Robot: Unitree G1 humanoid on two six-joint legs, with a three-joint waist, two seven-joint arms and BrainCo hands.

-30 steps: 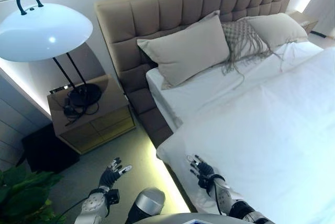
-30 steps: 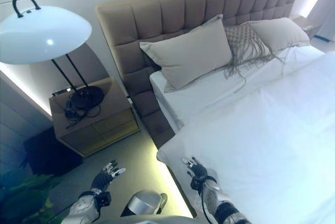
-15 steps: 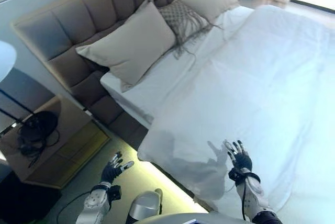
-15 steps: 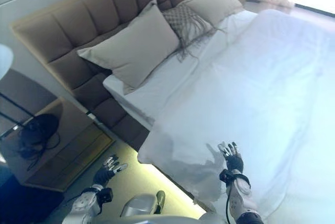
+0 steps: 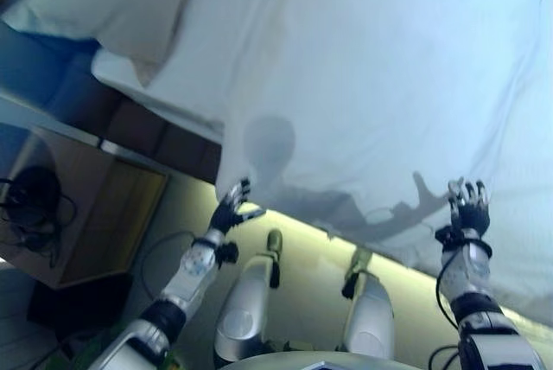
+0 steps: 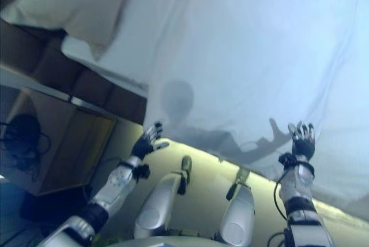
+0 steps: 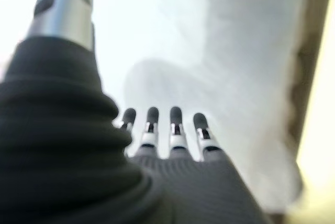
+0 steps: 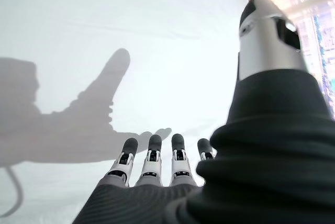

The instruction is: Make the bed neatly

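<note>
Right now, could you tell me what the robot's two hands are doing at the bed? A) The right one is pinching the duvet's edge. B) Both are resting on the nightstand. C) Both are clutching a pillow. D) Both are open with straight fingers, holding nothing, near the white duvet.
D: the left hand and right hand show straight, spread fingers with nothing held, over the white duvet.

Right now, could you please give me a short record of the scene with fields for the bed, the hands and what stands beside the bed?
duvet: white duvet spread over the bed, its edge hanging down the near side
pillow: beige pillow at the head end
left hand: left hand open, raised beside the bed at the duvet's corner, holding nothing
right hand: right hand open, fingers straight, raised over the duvet's edge, holding nothing
beside the bed: nightstand with a dark lamp base on top
</note>
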